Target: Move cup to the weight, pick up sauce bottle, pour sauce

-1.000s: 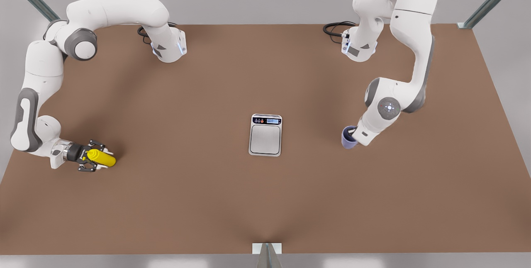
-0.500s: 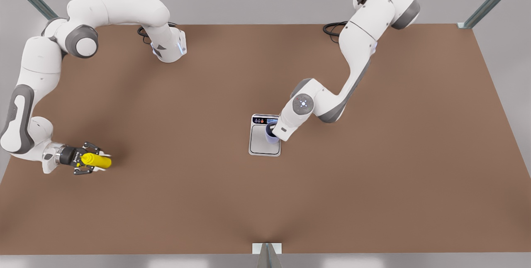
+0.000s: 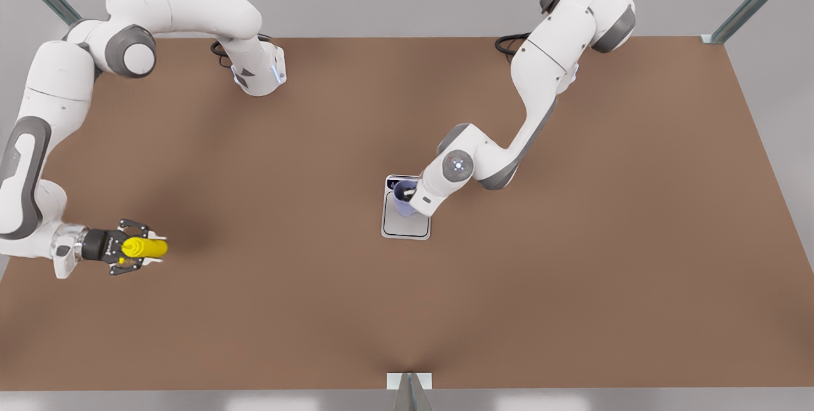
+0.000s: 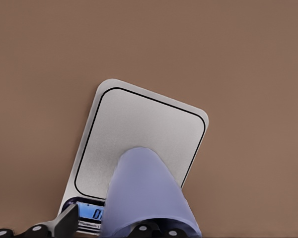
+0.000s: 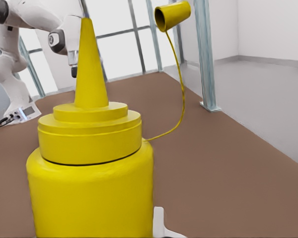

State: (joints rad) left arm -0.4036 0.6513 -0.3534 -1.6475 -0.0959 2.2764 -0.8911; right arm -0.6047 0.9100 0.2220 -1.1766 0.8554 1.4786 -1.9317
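I had the left gripper (image 3: 412, 202) clenched on the cup (image 3: 403, 198) and hanging it over the scale (image 3: 406, 223), toward the display end of the plate; in the left wrist view the cup (image 4: 148, 193) tapered down to the plate of the scale (image 4: 139, 134), with the lit display just beside it, though I could not tell whether its base was touching the plate or a little above it. So the step in hand, as I judged it, was setting the cup on the scale. Well apart from the scale, toward the front view's left, my right gripper (image 3: 137, 247) was grasping the bottle (image 3: 145, 247), and I could not tell from there whether it was clear of the table (image 3: 572, 284). In the right wrist view the bottle (image 5: 89, 168) loomed close, its cone nozzle (image 5: 89, 64) pointing away from the wrist and a small yellow cap (image 5: 173, 16) dangling off a thin tether. To my eye the pick-up was as good as made and that arm waited on the other. The next move, I reckoned, called for lowering the cup until it sat flat and upright on the plate, releasing it, and drawing the left arm away from the scale without knocking it, so the bottle could be brought over its mouth.
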